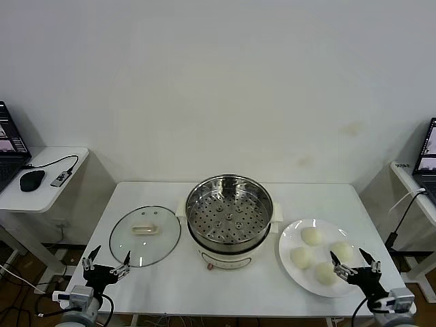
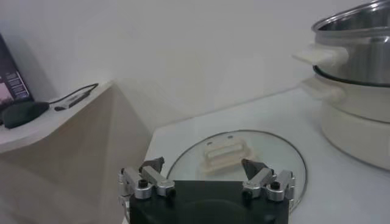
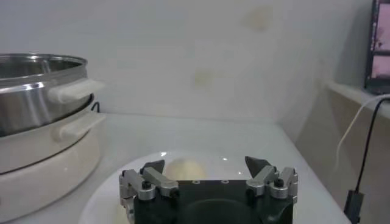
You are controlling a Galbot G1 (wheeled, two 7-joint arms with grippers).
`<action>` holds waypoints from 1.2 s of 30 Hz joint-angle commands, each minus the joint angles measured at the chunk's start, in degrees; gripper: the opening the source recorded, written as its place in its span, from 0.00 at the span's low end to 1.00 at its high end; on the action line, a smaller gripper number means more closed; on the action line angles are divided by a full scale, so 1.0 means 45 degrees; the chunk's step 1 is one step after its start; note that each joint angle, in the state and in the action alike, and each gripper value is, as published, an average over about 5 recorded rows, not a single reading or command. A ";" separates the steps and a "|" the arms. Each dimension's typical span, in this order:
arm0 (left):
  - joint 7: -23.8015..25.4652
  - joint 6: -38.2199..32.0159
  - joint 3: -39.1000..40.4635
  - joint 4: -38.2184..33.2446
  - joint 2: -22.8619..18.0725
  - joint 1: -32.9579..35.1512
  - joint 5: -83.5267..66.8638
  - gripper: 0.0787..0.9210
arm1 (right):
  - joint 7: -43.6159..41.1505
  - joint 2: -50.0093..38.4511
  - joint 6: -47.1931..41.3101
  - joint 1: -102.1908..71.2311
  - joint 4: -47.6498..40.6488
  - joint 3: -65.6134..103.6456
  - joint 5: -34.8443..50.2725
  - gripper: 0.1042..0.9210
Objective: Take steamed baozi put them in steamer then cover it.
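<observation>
Baozi (image 1: 325, 273) lie directly ahead of the right hand (image 1: 355, 264), four on a white plate (image 1: 288, 262) at the near right of the worktop (image 1: 170, 286); the nearest bun sits just beyond the open fingers, the other three farther off on the same plate. The right hand holds its jaws spread and grips nothing. The buns look soft, light and smooth-skinned, so they will likely dent under pressure; take each across its widest part with light force, jaws low on the sides rather than pinching the crown. Beyond and inward of the right hand stands the steamer (image 1: 229, 213), its perforated tray bare, none of the buns yet inside. The left hand (image 1: 107, 266) waits at the near left edge of the worktop, jaws likewise spread and empty. Just ahead of it the cover (image 1: 144, 235) lies flat on the worktop, beside the steamer. The glass is probably heavy, slick and breakable; the cream handle (image 2: 224, 153) at its centre is the only sound place to grip.
</observation>
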 commanded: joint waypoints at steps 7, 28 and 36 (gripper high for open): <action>-0.0030 -0.0009 0.0103 -0.0175 -0.0109 0.0178 0.0433 0.88 | -0.2370 -0.3656 -0.1702 0.1310 0.0090 0.1695 -0.2082 0.88; 0.0053 0.0054 0.0244 -0.0846 -0.0358 0.0541 0.0797 0.88 | -1.5665 -0.9966 -0.1978 1.1618 -0.3900 -0.7133 -0.8488 0.88; 0.0063 0.0085 0.0219 -0.0836 -0.0456 0.0548 0.0815 0.88 | -1.5365 -0.8388 0.0395 1.7607 -0.6075 -1.4104 -0.8990 0.88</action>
